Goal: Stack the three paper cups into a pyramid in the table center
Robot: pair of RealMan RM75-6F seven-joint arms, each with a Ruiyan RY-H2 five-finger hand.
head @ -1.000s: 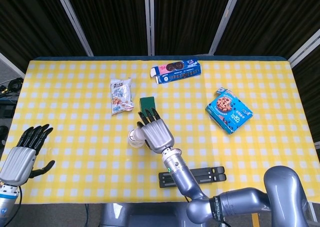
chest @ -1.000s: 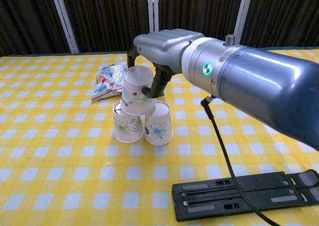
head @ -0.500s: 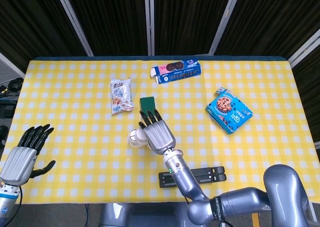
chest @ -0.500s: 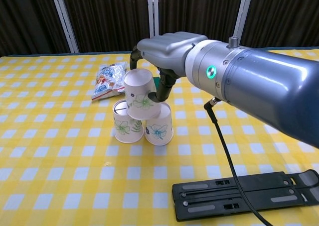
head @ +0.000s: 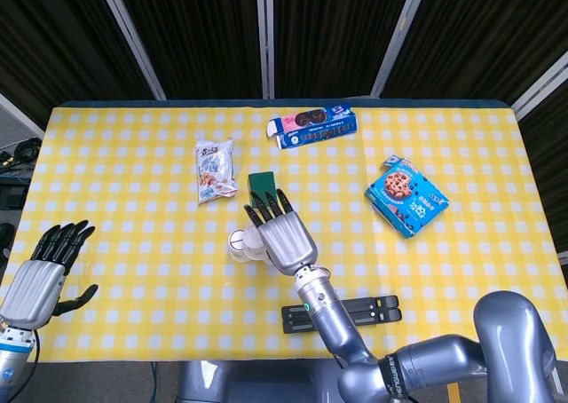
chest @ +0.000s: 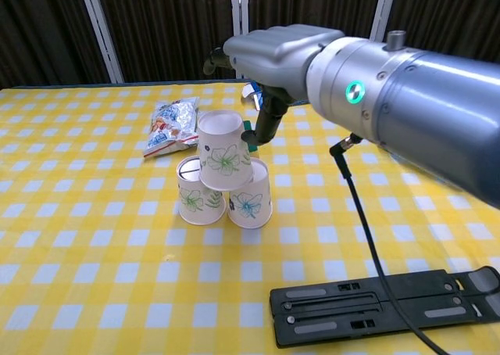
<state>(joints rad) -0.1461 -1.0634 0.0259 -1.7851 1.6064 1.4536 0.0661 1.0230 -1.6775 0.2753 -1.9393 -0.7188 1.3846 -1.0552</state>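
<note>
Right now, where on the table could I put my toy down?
Bare cloth lies between the cup pyramid and the left robot hand, and between the black stand and the cookie box. The middle is crowded.

A brushed silver metal right hand (head: pixel 282 234) with black fingers (head: pixel 271 205) joins a glossy grey cylindrical forearm (chest: pixel 406 89), where a small round green indicator light (chest: pixel 353 91) glows and a thin black cable (chest: pixel 367 230) trails from the wrist. The matching silver left hand (head: pixel 37 277) carries black fingers too. A bulky rounded grey elbow housing (head: pixel 515 332) fills the head view's lower right corner.
</note>
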